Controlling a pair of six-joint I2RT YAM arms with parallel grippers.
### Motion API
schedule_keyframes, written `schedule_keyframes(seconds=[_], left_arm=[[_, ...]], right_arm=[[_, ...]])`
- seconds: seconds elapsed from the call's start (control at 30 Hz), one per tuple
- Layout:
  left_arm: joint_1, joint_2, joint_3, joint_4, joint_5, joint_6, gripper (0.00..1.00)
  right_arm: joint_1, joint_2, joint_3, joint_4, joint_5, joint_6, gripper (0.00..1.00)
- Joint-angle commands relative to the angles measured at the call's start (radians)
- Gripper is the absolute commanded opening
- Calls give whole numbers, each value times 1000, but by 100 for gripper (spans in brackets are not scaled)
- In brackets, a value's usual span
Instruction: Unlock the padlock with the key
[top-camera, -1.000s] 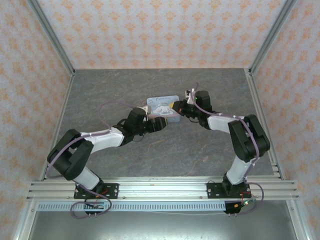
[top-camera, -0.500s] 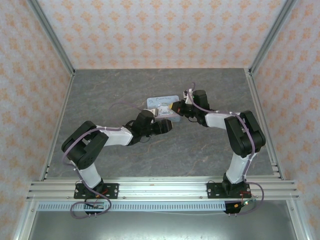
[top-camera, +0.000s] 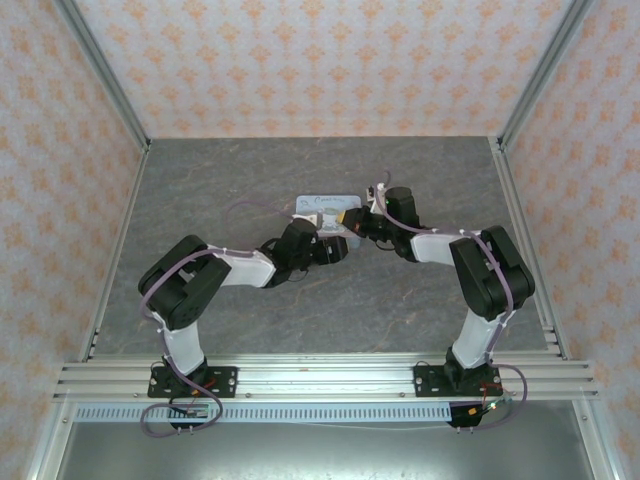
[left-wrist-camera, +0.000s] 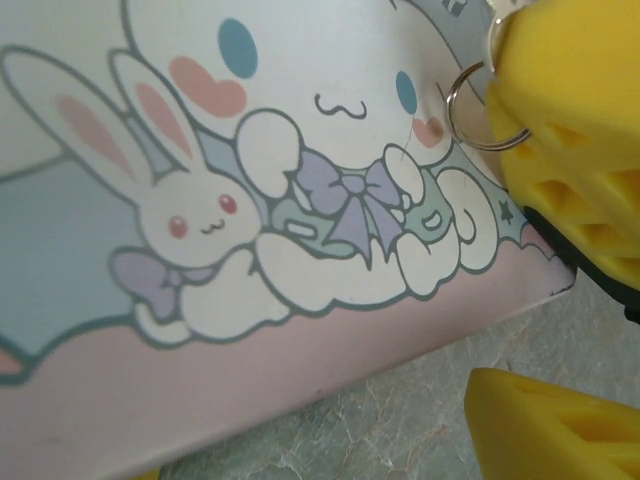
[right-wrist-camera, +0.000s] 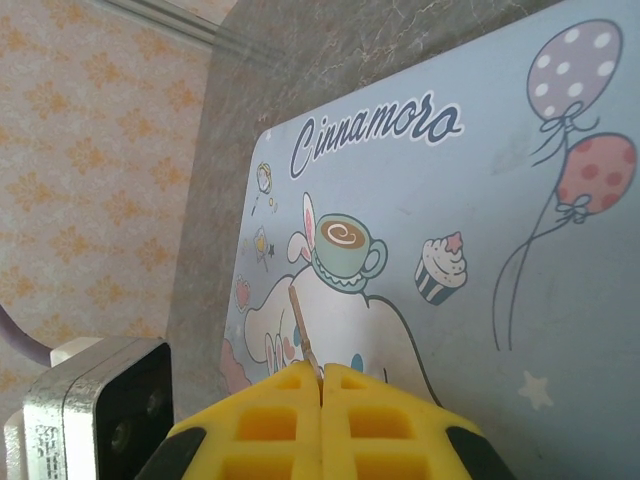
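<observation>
The pale blue-pink cartoon tin lies mid-table with my left gripper at its near side and my right gripper over its right part. My right gripper is shut on the key, whose thin brass blade sticks out over the tin's lid. In the left wrist view the right gripper's yellow fingers sit at the tin's corner with the key's wire ring hanging from them. My left gripper is open, low at the lid's pink edge, with nothing between its fingers. From above, the left gripper sits just below the right gripper. The padlock is hidden.
The grey marbled table is fenced by patterned walls with metal corner posts. The left wrist's camera housing stands close beside the right fingers. The forearms come in from the left and the right of the tin.
The left arm has folded in and its gripper has slid right, closer under the tin's near edge. The right gripper has stayed at the tin's right corner with the key.
</observation>
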Motion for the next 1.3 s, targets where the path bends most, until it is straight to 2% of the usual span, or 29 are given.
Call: schedule_keyframes(seconds=[0.0, 0.23, 0.37, 0.6, 0.97, 1.27], left_arm=[[-15, 18, 42, -39, -66, 49, 73], [-46, 42, 72, -97, -152, 67, 64], [-58, 53, 81, -116, -206, 56, 55], [-69, 64, 89, -119, -286, 14, 47], [-73, 77, 106, -127, -345, -50, 33], [-77, 63, 107, -131, -339, -51, 22]], right_arm=[[13, 5, -22, -70, 19, -3, 0], [13, 7, -18, -68, 18, -3, 0], [14, 5, -19, -65, 17, -2, 0], [19, 2, -19, -62, 13, 0, 0], [28, -11, -32, -54, 14, 8, 0], [31, -52, -32, -65, 14, -11, 0]])
